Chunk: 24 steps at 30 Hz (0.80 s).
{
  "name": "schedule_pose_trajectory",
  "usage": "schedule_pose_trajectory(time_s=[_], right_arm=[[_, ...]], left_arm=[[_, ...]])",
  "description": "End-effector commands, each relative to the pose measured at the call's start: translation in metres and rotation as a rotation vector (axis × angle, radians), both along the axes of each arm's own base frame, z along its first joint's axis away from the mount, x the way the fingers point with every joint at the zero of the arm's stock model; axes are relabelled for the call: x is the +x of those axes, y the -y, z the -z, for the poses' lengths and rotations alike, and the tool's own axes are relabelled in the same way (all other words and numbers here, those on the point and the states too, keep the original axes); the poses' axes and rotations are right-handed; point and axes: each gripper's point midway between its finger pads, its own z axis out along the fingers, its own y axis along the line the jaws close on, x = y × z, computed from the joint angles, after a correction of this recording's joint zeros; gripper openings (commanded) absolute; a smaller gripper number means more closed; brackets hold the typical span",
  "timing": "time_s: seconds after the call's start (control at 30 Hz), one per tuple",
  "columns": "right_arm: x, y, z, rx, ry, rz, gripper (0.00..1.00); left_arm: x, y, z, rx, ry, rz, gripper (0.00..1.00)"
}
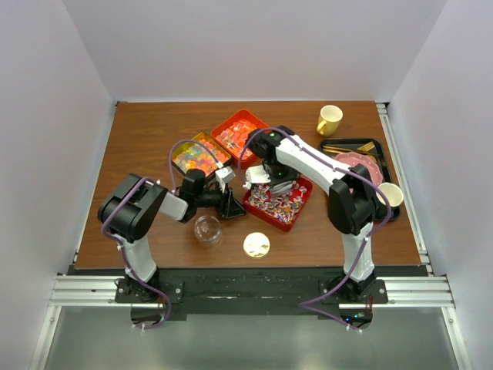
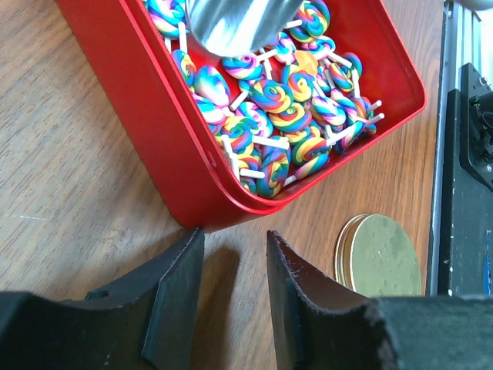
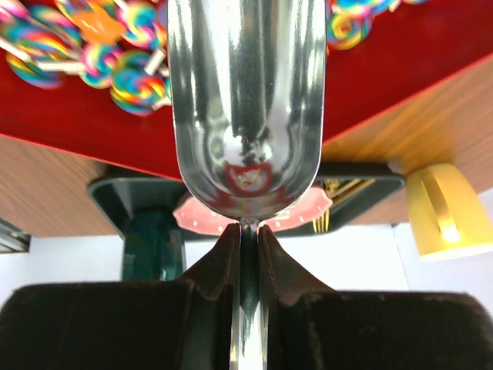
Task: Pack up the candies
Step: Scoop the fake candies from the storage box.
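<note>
Tabletop (image 1: 139, 139) of brown wood carries a red tin (image 2: 139, 100) just ahead of the left pincer (image 2: 233, 247), whose jaws stand partly apart and empty. The right pincer (image 3: 248, 247) clamps the handle of a metal scoop (image 3: 245, 100) that reaches forward over that tin. A gold lid (image 2: 381, 254) lies beside the left pincer. Swirled lollipops (image 2: 269, 96) fill the tin.

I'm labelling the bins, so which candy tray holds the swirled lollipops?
The red tray nearest the arms, under the metal scoop held by the right gripper. The two trays behind it hold loose orange, yellow and red pieces.
</note>
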Motion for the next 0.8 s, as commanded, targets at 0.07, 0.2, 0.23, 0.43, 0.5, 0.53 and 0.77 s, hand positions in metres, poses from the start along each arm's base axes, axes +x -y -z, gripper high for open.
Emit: schedule_pose_trajectory(time_s=[0.07, 0.2, 0.23, 0.43, 0.5, 0.53, 0.77], right_arm=[[0.008, 0.004, -0.008, -0.054, 0.047, -0.054, 0.00], [0.006, -0.008, 0.006, -0.044, 0.042, -0.076, 0.00], [0.003, -0.015, 0.009, -0.036, 0.039, -0.090, 0.00], [-0.017, -0.034, 0.033, -0.012, 0.003, -0.086, 0.00], [-0.023, -0.043, 0.042, 0.016, -0.013, -0.068, 0.00], [-0.026, -0.048, 0.045, 0.034, -0.020, -0.070, 0.00], [-0.053, -0.081, 0.077, 0.224, -0.161, 0.131, 0.00]], left_arm=[[0.003, 0.003, 0.003, 0.023, 0.017, 0.006, 0.44], [0.003, 0.004, 0.008, 0.018, -0.002, 0.012, 0.44], [0.002, 0.005, 0.009, 0.016, -0.011, 0.010, 0.44], [-0.001, 0.007, 0.010, -0.012, -0.031, 0.015, 0.44], [-0.002, 0.008, 0.010, -0.022, -0.032, 0.015, 0.44], [-0.003, 0.009, 0.010, -0.029, -0.045, 0.015, 0.44], [0.000, 0.013, 0.010, -0.051, -0.070, 0.017, 0.44]])
